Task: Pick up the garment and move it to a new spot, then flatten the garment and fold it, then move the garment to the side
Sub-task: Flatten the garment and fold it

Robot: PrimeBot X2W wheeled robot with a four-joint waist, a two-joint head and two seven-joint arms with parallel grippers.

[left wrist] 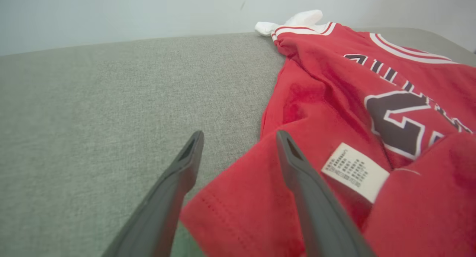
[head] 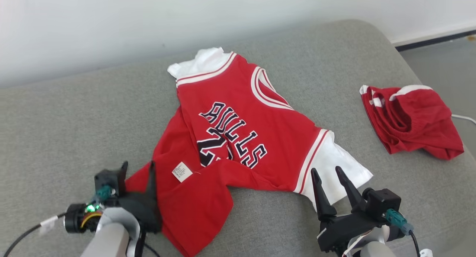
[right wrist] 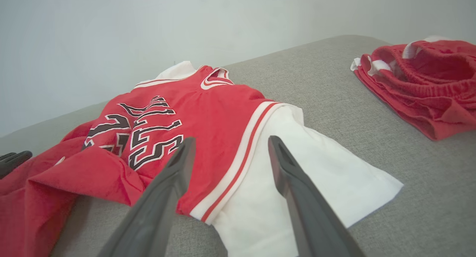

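Grey cushion [head: 74,119], jersey [head: 238,130] mid-frame. Left gripper [head: 138,164] lower left, fingers apart at its hem [left wrist: 208,208]; right gripper [head: 326,169] lower right, apart over the sleeve [head: 338,156].

I see a wide grey fabric cushion [head: 67,123] with a rounded far corner, set against a plain white wall [head: 111,22]. At right, grey floor [head: 442,63] meets a dark skirting strip [head: 435,40]. The light is soft and even.
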